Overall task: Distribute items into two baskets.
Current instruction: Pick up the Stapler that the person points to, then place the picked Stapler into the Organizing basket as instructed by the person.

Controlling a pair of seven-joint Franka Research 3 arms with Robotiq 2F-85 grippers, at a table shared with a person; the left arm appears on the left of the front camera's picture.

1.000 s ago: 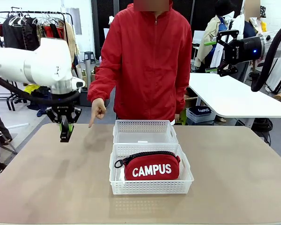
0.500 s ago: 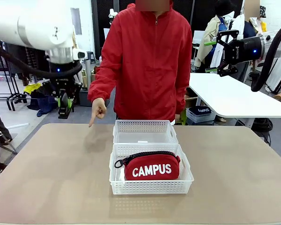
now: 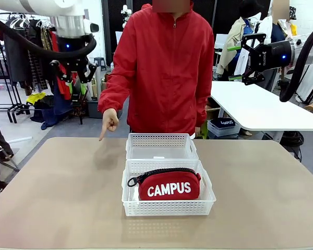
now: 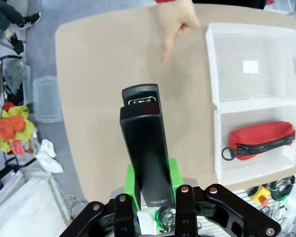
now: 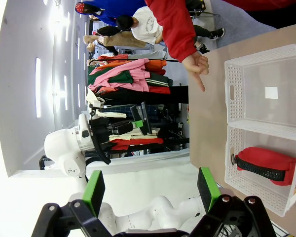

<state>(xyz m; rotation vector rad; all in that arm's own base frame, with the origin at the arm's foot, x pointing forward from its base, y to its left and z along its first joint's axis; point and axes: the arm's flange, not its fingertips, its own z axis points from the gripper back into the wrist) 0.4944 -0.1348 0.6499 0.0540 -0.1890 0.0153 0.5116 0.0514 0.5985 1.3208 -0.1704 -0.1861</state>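
Left jaws are clenched on a small slim black stapler [image 4: 144, 148], pinched at its lower end between the green pads [image 4: 131, 185], with the rest of it standing out beyond them. In the front view this arm hangs high over the far left of the beige tabletop [image 3: 57, 198], well above it. Right jaws stand released, their green pads [image 5: 94, 190] wide apart with nothing between them, off to the upper right of the front view and away from the tabletop.

Two white rectangular plastic baskets with lattice sides sit touching end to end in the middle of the tabletop. The near basket [image 3: 169, 209] holds a red soft zippered pouch [image 3: 169, 186] with white "CAMPUS" lettering and a black zip, lying lengthwise. The far basket [image 3: 161, 140] has a small white label [image 3: 158, 157] at its bottom.

A person in a red jacket stands at the far side. One hand [image 3: 109, 122] points an index finger down at the bare tabletop just left of the far basket.
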